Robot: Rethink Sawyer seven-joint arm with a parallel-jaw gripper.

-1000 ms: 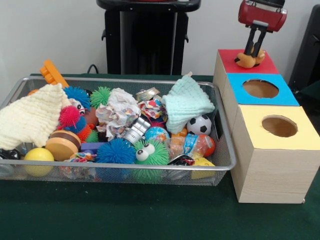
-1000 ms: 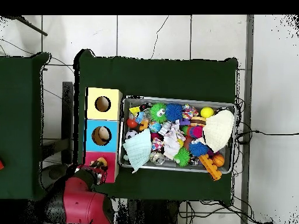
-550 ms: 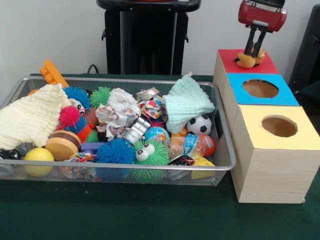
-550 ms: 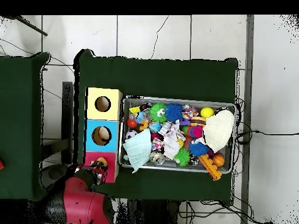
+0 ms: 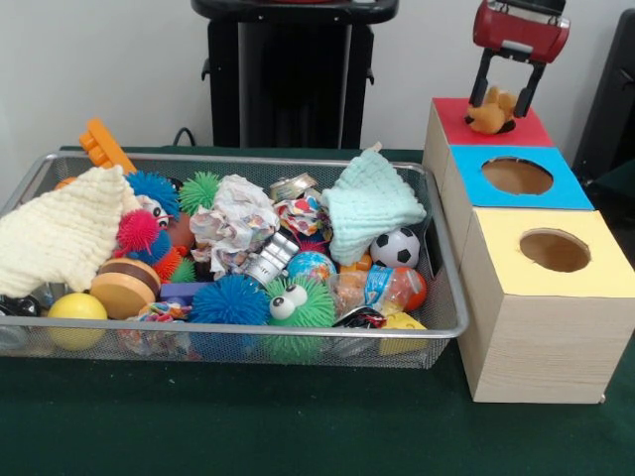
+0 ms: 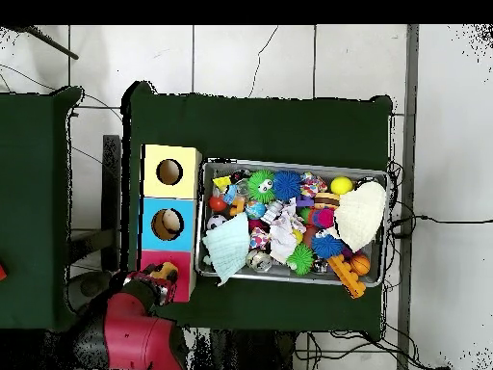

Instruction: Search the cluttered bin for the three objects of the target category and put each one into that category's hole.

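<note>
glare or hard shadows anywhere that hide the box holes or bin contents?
Front view: soft even light, no glare on the wire bin; yellow box and blue box holes just dim inside; the orange toy, under the open gripper, hides the red box hole. Overhead view: flat light, the arm covers part of the red box.

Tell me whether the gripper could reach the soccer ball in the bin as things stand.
Probably yes. The soccer ball lies on top of the pile, uncovered, beside the green cloth. The gripper is open over the red box with an orange toy between its fingers, so it would have to clear that first.
</note>
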